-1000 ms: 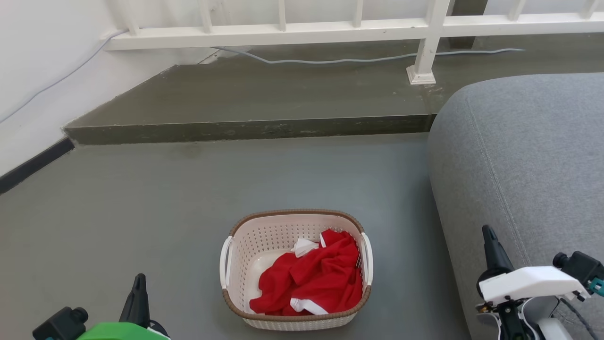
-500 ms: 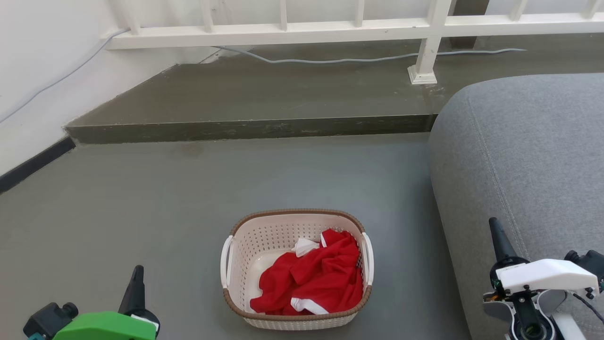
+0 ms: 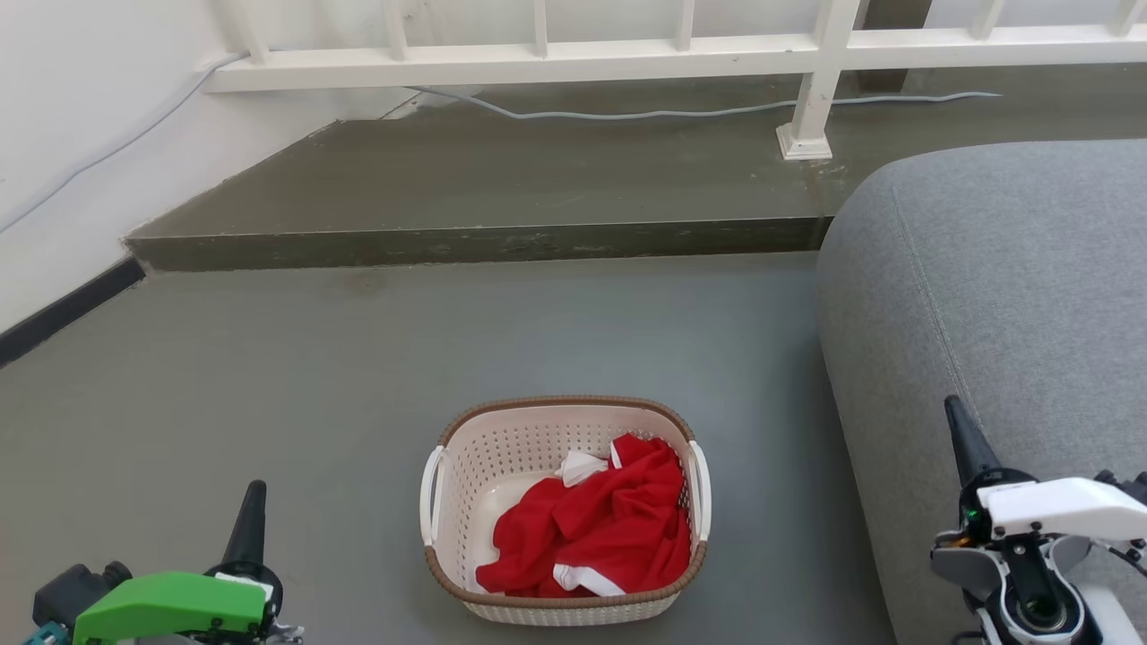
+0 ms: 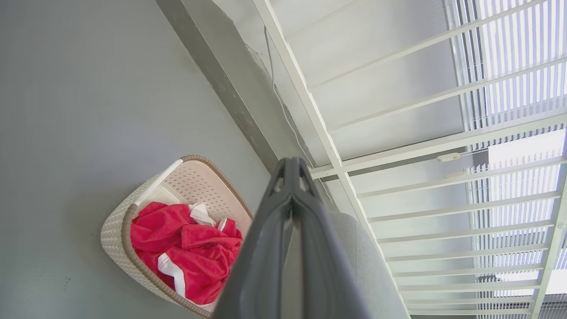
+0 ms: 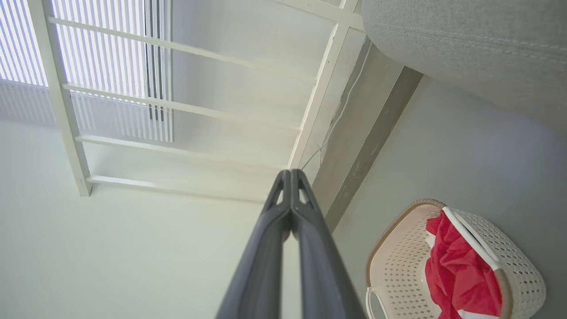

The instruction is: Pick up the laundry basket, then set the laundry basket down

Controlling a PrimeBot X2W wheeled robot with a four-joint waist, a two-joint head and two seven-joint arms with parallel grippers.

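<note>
Right tool (image 3: 952, 408) has slid toward 2 o'clock in the head view over the last second. The left tool (image 3: 255, 491) has crept up, its green housing drifting toward 9. The laundry basket (image 3: 520, 448) has not shifted.

- Both tools: the wrist views show each pair of fingers (image 4: 266, 248) (image 5: 270, 248) pressed together to the tip, with nothing between them.
- Basket: sits upright on the grey floor (image 3: 269, 376) at 6 o'clock, mouth up, between the two tools and well apart from both. The grey sofa (image 3: 986, 269) is just beside it at 3 o'clock.
- A red garment (image 3: 600, 528) is heaped inside, toward the 3 o'clock wall.
- Long axis: judged to run 9 to 3, with the white handles (image 3: 431, 497) (image 3: 701, 493) at those ends; foreshortening makes it a close call.
- Reading: the basket is on the floor and the arms are clear of it. This fits arms readying for the handles, or arms drawn back after setting it down.
</note>
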